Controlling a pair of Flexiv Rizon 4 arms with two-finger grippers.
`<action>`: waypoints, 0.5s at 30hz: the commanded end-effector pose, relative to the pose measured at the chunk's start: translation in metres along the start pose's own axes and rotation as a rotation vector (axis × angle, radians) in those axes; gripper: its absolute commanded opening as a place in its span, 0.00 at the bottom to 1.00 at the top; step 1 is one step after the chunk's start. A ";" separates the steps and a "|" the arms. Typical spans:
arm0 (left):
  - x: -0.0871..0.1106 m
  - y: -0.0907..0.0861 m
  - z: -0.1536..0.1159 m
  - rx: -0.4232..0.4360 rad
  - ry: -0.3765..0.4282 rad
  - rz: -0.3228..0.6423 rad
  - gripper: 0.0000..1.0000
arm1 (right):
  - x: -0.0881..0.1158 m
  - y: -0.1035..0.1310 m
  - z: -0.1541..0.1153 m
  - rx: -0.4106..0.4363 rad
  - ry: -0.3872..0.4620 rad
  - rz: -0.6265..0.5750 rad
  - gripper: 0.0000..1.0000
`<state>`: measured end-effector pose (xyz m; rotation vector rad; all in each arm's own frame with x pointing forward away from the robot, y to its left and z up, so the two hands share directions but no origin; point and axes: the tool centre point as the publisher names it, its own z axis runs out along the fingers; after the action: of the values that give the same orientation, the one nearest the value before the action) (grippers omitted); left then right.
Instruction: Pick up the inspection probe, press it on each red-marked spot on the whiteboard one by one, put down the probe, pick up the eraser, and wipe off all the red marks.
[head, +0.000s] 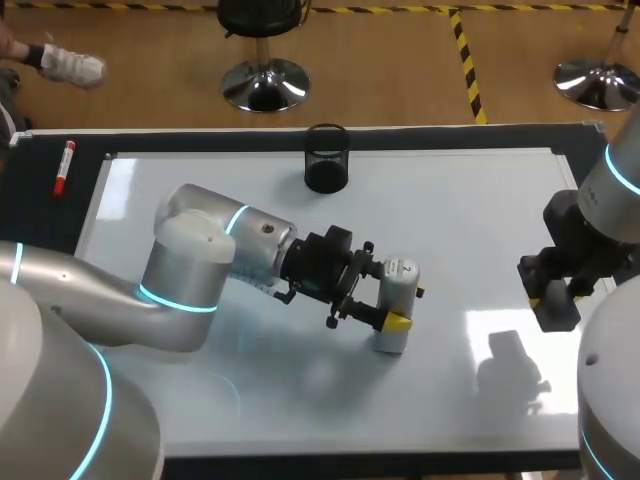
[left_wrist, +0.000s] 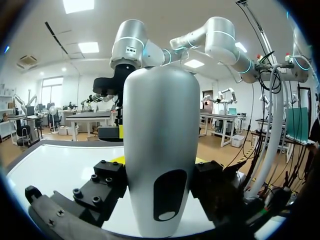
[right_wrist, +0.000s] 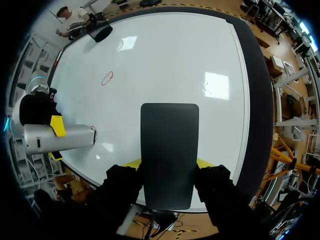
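Probe: white-grey cylinder, standing nearly upright a little right of the whiteboard's middle, in the near half. Its lower end is on the board.
Left gripper: clamped on the probe. One black finger presses each side of the body, about halfway up. In the left wrist view the probe fills the gap between the fingers, with only slivers of the yellow tips showing beside it.
Left arm: comes in from the near left corner and reaches across the board to the probe.
Red marks: an open red ring on the far middle part of the board, well apart from the probe. A second small red mark lies right at the probe's tip in the right wrist view.
Eraser: flat black block, held lengthwise between the fingers of the right gripper, a yellow tip touching each long side.
Right gripper, place: over the whiteboard's right edge, raised off the surface and well apart from the probe.
Whiteboard: white, lying flat and covering most of the table.
Mesh cup: black, upright at the board's far edge near the middle.
Marker pen: red and white, on the dark table beyond the board's far left corner.
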<state>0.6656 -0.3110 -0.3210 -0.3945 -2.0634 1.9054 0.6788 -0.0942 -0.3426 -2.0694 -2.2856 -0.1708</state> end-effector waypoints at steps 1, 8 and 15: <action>0.002 -0.011 -0.001 0.005 -0.005 0.006 0.00 | -0.001 -0.001 -0.001 -0.002 0.003 -0.002 0.00; 0.002 -0.021 -0.005 0.000 0.000 0.016 0.00 | -0.001 -0.001 -0.001 -0.002 0.003 -0.002 0.00; 0.002 -0.040 -0.013 -0.002 -0.009 0.028 0.00 | -0.001 -0.001 -0.001 -0.002 0.003 -0.002 0.00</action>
<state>0.6699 -0.3091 -0.2916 -0.4243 -2.0581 1.9302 0.6788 -0.0941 -0.3426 -2.0692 -2.2857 -0.1708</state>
